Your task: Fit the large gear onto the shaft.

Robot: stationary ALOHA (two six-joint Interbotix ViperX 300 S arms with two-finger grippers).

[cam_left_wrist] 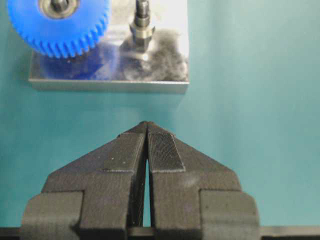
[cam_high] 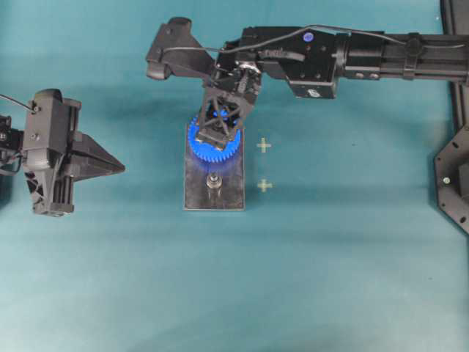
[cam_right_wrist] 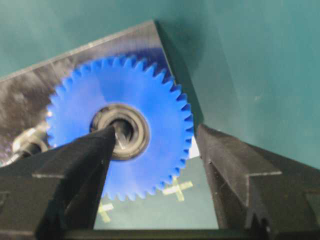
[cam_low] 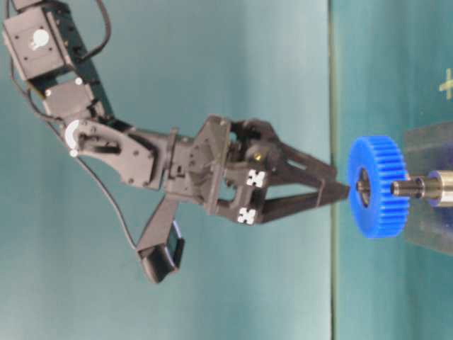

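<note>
In the left wrist view, the left gripper (cam_left_wrist: 146,131) fills the foreground, its two fingers pressed together at the tips over bare teal cloth (cam_left_wrist: 250,100). Beyond it lies the plate (cam_left_wrist: 107,82), with a free peg (cam_left_wrist: 141,25) standing on it and the gear (cam_left_wrist: 57,25) at the top left, the shaft's tip (cam_left_wrist: 59,5) showing in the gear's bearing. This view alone shows the gear from the side away from the right arm.

The right wrist view looks down between the right gripper's fingers, which are spread wide apart. The left-hand finger (cam_right_wrist: 85,165) has its tip at the gear's bearing hub (cam_right_wrist: 120,131), while the other finger (cam_right_wrist: 235,170) stands clear outside the toothed rim. Whether the tip touches the hub cannot be told here. Two pale cross marks (cam_right_wrist: 176,188) show on the cloth below the gear (cam_right_wrist: 150,100).

The table-level view, turned on its side, shows the gear (cam_low: 379,185) centred on the shaft (cam_low: 407,188), with the free peg standing in front of it. The right gripper (cam_low: 340,190) has its fingertips at the hub.

From overhead, the right arm (cam_high: 352,59) reaches in from the right, and the right gripper (cam_high: 220,136) covers much of the gear (cam_high: 201,147) at the plate's far end. The free peg (cam_high: 214,182) stands nearer, and the left gripper (cam_high: 117,167) rests well apart to the left.
</note>
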